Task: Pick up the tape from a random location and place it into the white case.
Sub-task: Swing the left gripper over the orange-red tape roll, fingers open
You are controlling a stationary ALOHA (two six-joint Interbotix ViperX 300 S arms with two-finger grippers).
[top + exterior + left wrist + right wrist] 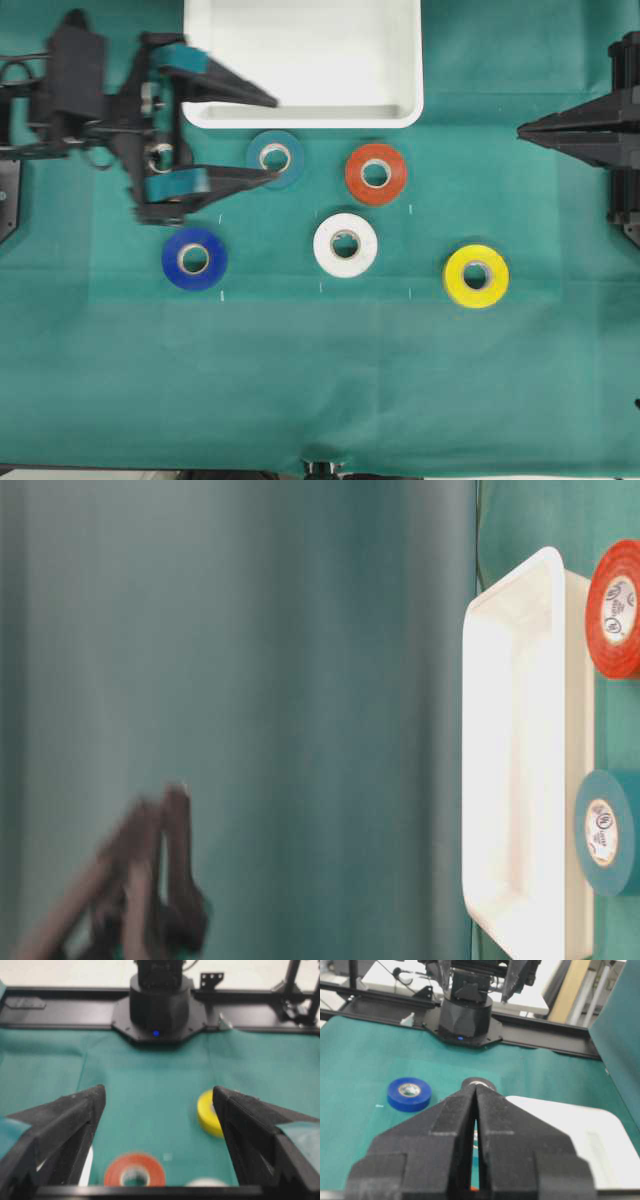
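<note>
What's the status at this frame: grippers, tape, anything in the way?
Left gripper open, empty, short of the tape. Right gripper shut, parked. White case empty. Teal roll under left fingertip.

Both arms are showing matte black housings; the left claw [277, 138] is wearing teal tape on its long tapering fingers [235, 88], the right claw [522, 129] staying plain black.
</note>
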